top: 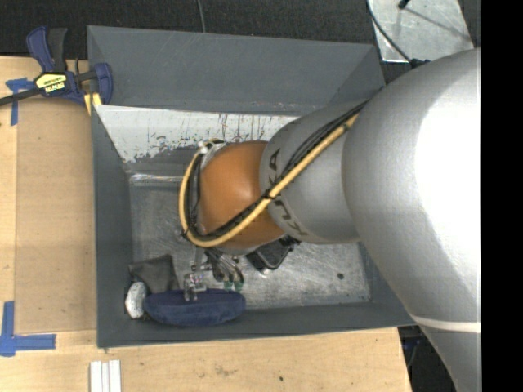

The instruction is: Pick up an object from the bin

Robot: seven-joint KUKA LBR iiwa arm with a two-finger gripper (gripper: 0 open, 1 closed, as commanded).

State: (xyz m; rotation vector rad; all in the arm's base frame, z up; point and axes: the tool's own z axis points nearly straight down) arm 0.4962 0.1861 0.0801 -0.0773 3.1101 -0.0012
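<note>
Bin (pixel 110 219), lower left of its floor: you count three loose things.
- One dark blue oblong pad (pixel 196 308), along the bottom wall.
- One small pale grey lump (pixel 135 299), at the pad's left end.
- One dark grey scrap (pixel 155 271), just above the lump.

Arm (pixel 409 186) enters from the right, orange cover (pixel 233 190) mid-bin, wrist pointing down. Tool (pixel 198 282) is directly above the blue pad, very close. You cannot tell whether it is released or clenched.
</note>
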